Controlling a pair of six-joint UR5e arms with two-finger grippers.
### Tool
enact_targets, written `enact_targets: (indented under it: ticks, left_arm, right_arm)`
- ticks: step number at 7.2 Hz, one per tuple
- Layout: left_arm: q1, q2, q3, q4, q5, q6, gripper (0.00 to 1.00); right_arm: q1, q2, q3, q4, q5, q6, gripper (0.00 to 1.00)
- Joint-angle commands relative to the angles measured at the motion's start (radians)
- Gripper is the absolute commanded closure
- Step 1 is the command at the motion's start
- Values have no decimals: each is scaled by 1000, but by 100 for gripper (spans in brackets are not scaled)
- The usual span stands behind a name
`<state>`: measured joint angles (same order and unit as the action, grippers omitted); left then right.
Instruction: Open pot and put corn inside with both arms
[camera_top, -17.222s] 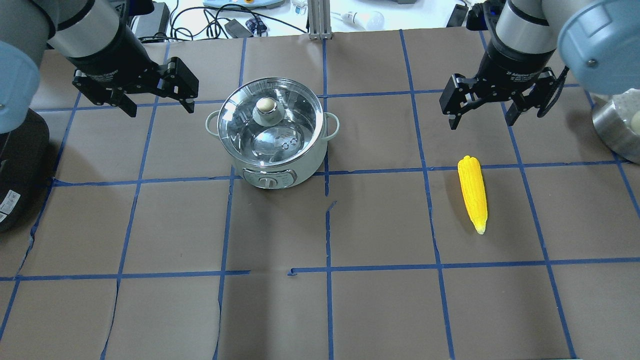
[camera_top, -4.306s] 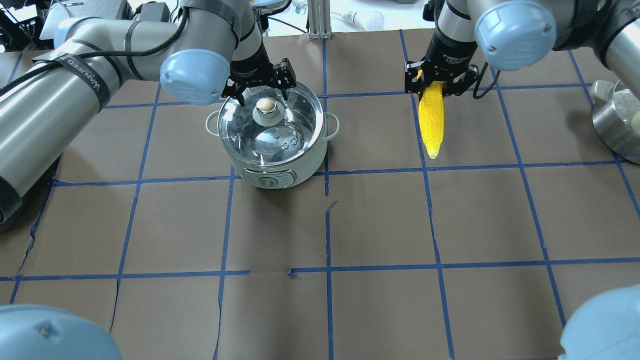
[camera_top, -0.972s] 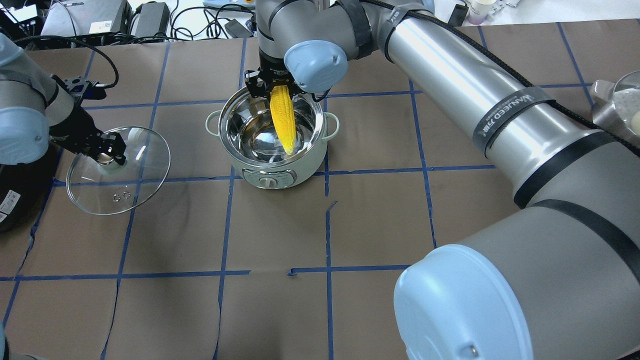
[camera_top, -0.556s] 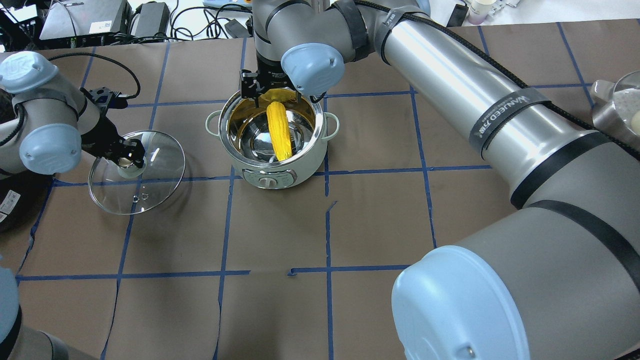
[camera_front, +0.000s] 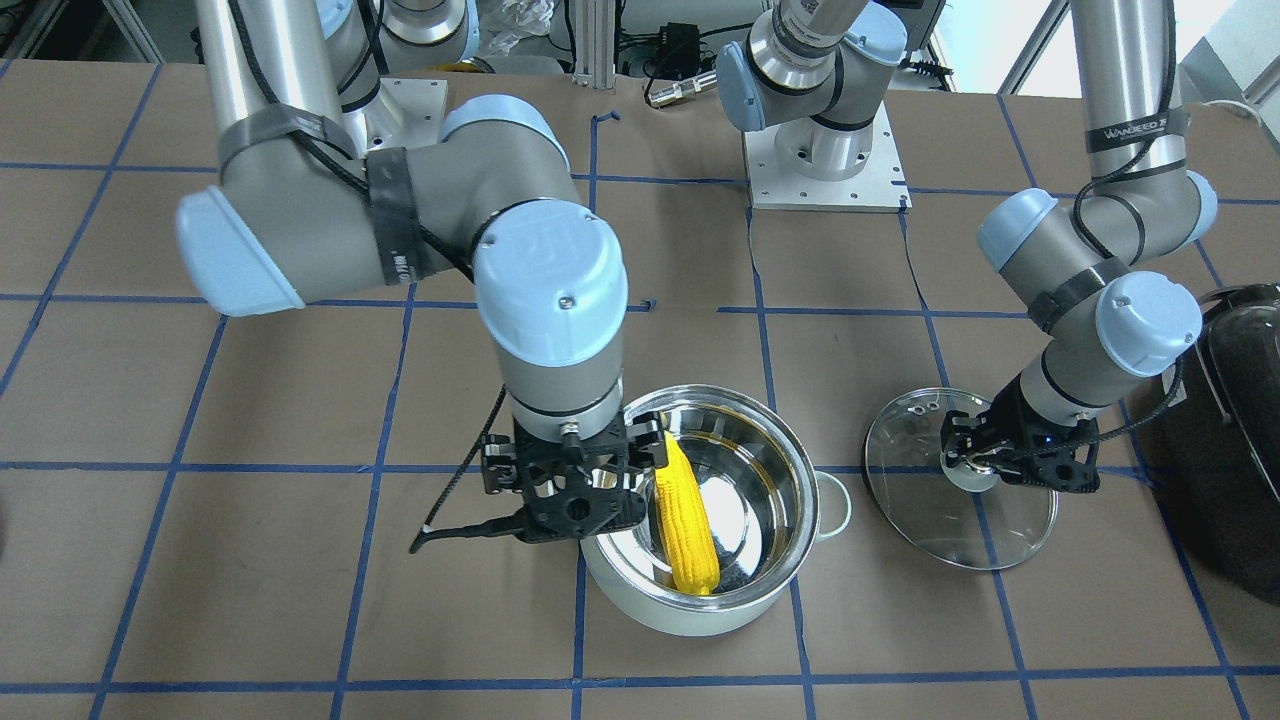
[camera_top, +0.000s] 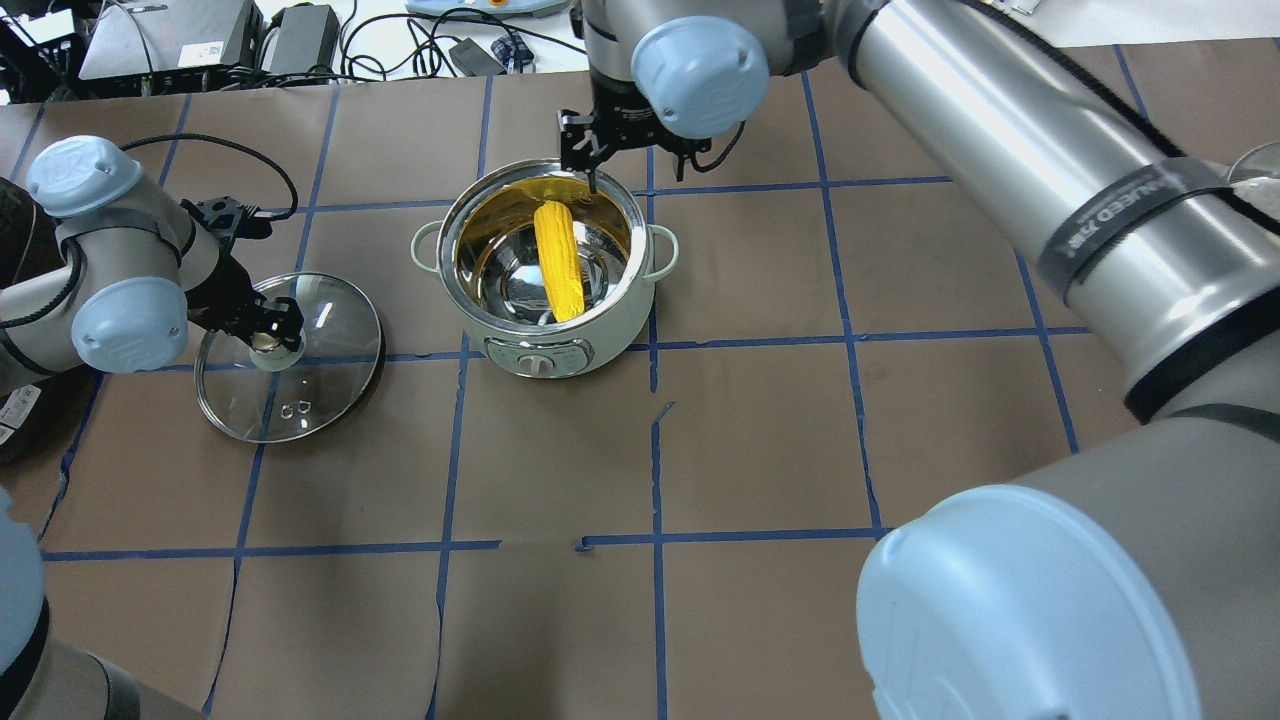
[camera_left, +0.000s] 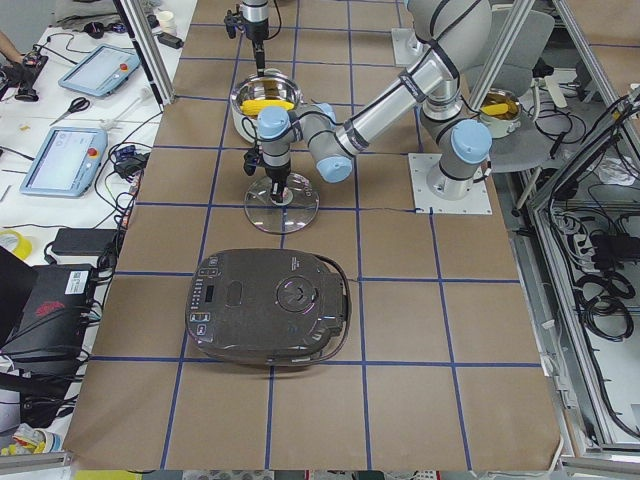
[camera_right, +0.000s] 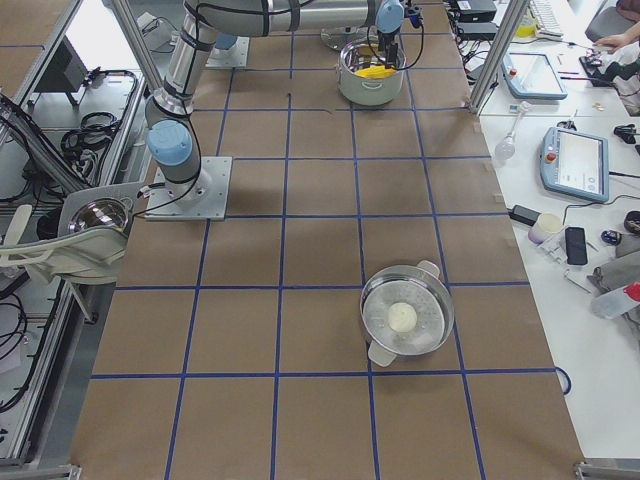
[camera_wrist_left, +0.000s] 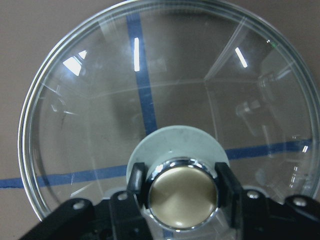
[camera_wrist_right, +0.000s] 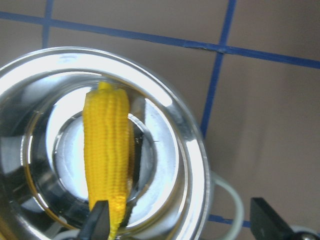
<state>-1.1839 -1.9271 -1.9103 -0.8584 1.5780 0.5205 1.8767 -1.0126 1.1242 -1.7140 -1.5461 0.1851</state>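
The mint-green pot (camera_top: 622, 325) stands open at the table's middle back. The yellow corn (camera_top: 558, 258) lies inside it, leaning on the steel wall, and shows in the front view (camera_front: 686, 522) and the right wrist view (camera_wrist_right: 107, 150). My right gripper (camera_top: 633, 168) is open and empty just past the pot's far rim (camera_wrist_right: 198, 150). My left gripper (camera_top: 266, 328) is starting to open on the knob (camera_wrist_left: 183, 193) of the glass lid (camera_top: 318, 372), which is low down, left of the pot. I cannot tell whether the lid touches the table.
A black appliance (camera_left: 270, 305) sits at the table's left end, close to the lid. A steel pan (camera_right: 405, 320) with a white ball in it stands toward the right end. Blue tape lines cross the brown table cover.
My right gripper let go of the corn, which now lies in the pot, and drew back up and to the right. My left gripper carried the lid lower and a little toward the pot.
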Motion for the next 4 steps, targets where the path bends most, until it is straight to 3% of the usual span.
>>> enact_targets:
  ticks: [1,2,4]
  left_arm:
    - [-5,38,22,-19,5,1,0]
    - [-25,77,72,-163,5,0,0]
    - [-121,173,298,-574,7,-42,0]
  right_arm:
    - [-144,-140,70,137,-23,-88,0]
    - [-218,-229,171,120,-16,-122,0]
    - [-353,-367,310,116,-23,-321,0]
